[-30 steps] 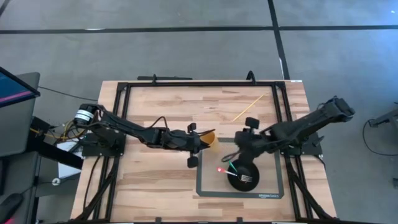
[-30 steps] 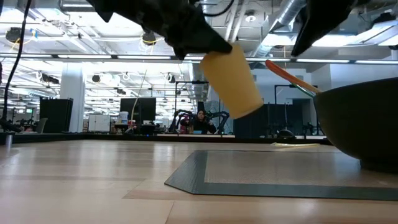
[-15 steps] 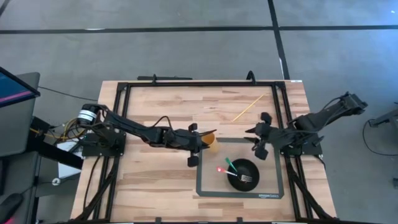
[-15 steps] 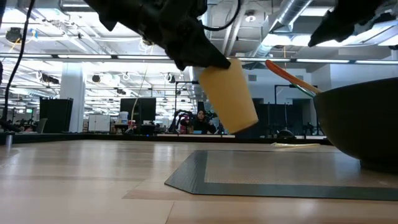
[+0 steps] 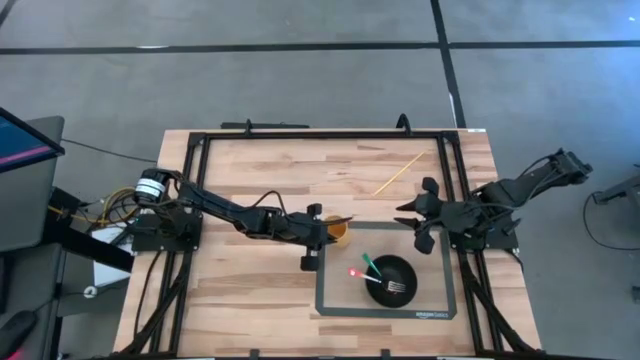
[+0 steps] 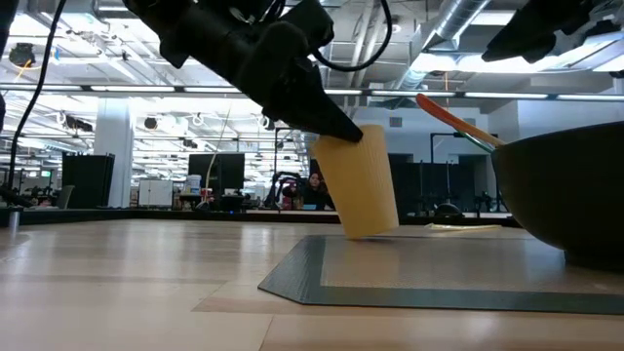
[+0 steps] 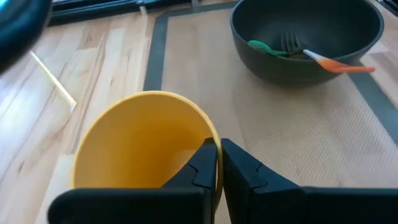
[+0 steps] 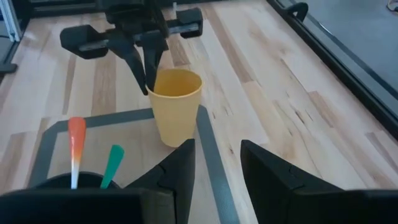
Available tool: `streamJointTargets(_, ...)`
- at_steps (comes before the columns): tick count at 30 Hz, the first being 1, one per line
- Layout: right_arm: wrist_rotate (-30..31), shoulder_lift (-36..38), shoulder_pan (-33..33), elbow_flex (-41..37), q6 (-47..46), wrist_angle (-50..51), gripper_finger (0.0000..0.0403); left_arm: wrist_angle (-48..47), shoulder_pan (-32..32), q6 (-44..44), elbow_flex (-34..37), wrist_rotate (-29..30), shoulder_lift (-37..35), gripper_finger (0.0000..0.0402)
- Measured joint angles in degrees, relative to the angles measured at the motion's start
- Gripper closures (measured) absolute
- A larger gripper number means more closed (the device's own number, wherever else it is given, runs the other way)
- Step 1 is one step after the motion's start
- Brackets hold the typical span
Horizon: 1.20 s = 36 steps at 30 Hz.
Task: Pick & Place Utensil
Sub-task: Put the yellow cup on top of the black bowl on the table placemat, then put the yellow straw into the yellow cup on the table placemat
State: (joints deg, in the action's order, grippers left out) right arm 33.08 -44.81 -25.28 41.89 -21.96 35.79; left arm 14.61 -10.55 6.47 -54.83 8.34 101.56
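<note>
A yellow cup (image 5: 339, 229) stands at the far left corner of the grey mat (image 5: 335, 300), seen also in the low view (image 6: 361, 185) and the right wrist view (image 8: 176, 102). My left gripper (image 7: 219, 146) is shut on its rim. A dark bowl (image 5: 390, 282) on the mat holds a green-handled utensil and an orange-handled fork (image 7: 339, 64). My right gripper (image 5: 412, 215) is open, raised near the table's right edge, touching nothing. My left gripper pinches the cup's rim (image 7: 213, 163) on its left side, one finger inside the cup and one outside. The fingers (image 6: 336, 122) come slanting down from the table's left. The cup stands almost upright, slightly tilted, with its base (image 6: 369, 234) on the table.
A thin pale stick (image 5: 398, 172) lies on the wood toward the far right. A black frame (image 5: 300, 133) runs round the table. Bare wood lies left of and near to the mat.
My left gripper has come down, lowering the cup from the air until its base meets the table, and tipping it from a strong slant to nearly upright. My right gripper has drawn back from above the bowl toward the table's right edge.
</note>
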Motion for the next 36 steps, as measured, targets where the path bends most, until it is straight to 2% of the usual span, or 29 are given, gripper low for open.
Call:
streamJointTargets(6,-0.03,-1.73,0.02,0.00,0.00,-0.02,0.0281,-0.29,0.00,2.59,0.02,-0.11,-0.07,0.0381)
streamJointTargets(25,-0.03,-4.27,0.70,0.00,0.02,-0.31,0.0281,-0.12,0.07,6.67,0.26,0.17,0.11,0.0314)
streamJointTargets(36,-0.04,-4.27,0.70,0.00,0.00,-1.89,0.0281,6.99,0.04,8.31,0.20,0.13,0.00,0.0271)
